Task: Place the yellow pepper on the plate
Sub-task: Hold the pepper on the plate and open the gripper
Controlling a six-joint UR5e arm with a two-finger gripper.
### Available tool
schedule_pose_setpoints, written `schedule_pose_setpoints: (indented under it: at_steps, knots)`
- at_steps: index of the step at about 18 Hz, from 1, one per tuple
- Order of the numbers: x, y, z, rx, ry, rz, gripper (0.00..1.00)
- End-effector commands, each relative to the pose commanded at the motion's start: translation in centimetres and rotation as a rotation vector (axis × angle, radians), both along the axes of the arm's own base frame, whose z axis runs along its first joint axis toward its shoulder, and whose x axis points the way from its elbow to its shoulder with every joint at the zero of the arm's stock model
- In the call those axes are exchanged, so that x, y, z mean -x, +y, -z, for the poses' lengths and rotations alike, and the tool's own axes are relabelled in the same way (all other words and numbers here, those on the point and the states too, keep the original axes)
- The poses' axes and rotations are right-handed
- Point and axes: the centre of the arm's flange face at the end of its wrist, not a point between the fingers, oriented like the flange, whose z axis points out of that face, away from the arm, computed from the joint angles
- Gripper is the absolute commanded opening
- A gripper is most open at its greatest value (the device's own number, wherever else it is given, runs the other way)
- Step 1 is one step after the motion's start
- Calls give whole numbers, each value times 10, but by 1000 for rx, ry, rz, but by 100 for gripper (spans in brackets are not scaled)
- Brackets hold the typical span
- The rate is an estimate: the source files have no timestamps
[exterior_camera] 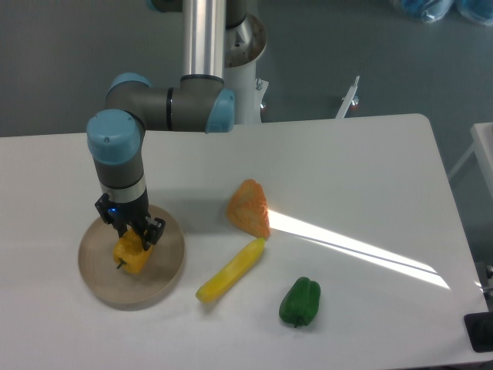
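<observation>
Arm bent at elbow, wrist pointing straight down; my gripper [132, 235] is clamped on the yellow pepper [130, 255], which sits just below the fingers, over the plate [166, 274]; can't tell if it touches. I log, right of gripper on white table [370, 169]: orange wedge [249, 208], long yellow item [229, 270], green pepper [300, 301]. Dark grey floor beyond table.

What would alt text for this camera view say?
A robot arm's gripper holds a yellow pepper over a round tan plate on a white table. Nearby lie an orange wedge, a long yellow vegetable and a green pepper.
</observation>
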Motion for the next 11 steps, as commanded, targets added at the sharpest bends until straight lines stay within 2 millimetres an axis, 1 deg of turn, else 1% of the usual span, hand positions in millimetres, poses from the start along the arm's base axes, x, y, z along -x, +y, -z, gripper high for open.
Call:
schedule_pose_setpoints:
  at_steps: [11]
  knots:
    - [-1, -2, 6, 10, -2, 0, 38]
